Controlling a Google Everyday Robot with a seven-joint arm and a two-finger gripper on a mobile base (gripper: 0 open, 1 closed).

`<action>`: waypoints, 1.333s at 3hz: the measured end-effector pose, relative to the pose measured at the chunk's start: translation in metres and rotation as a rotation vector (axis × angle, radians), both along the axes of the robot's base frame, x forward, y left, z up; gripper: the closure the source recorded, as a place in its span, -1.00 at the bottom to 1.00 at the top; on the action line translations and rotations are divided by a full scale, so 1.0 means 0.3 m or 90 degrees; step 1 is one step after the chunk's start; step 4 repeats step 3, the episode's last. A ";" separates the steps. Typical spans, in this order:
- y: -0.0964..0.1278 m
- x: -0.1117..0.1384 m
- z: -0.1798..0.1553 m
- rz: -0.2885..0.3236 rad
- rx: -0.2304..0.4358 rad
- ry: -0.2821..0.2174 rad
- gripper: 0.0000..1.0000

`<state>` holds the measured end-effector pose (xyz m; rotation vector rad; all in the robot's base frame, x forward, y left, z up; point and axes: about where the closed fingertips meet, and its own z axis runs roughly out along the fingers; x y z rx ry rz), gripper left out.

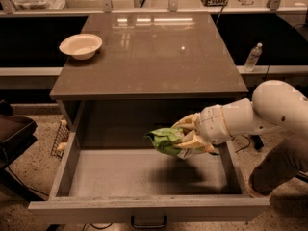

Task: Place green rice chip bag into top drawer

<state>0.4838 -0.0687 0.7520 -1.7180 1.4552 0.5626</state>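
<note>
The green rice chip bag (164, 139) is crumpled and bright green, in my gripper (184, 138). The gripper reaches in from the right on a white arm and is opening around the bag. It hangs above the right-middle of the open top drawer (120, 174), clear of the drawer's bare grey bottom. A shadow lies on the drawer floor below it. The drawer is pulled fully out under the table, with a small dark handle (148, 222) on its front.
A cream bowl (80, 45) sits on the brown tabletop (154, 52) at the back left. A water bottle (252, 57) stands on the ledge at the right. A dark chair (12, 138) is at the left. A wire basket (60, 137) sits beside the drawer's left side.
</note>
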 end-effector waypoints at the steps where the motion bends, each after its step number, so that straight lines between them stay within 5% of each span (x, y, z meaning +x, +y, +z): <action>1: 0.005 -0.001 -0.001 0.002 0.000 0.001 -0.59; 2: 0.010 -0.003 -0.003 0.004 0.000 0.001 -0.99; 4: 0.012 -0.003 -0.003 0.005 0.000 0.002 -1.00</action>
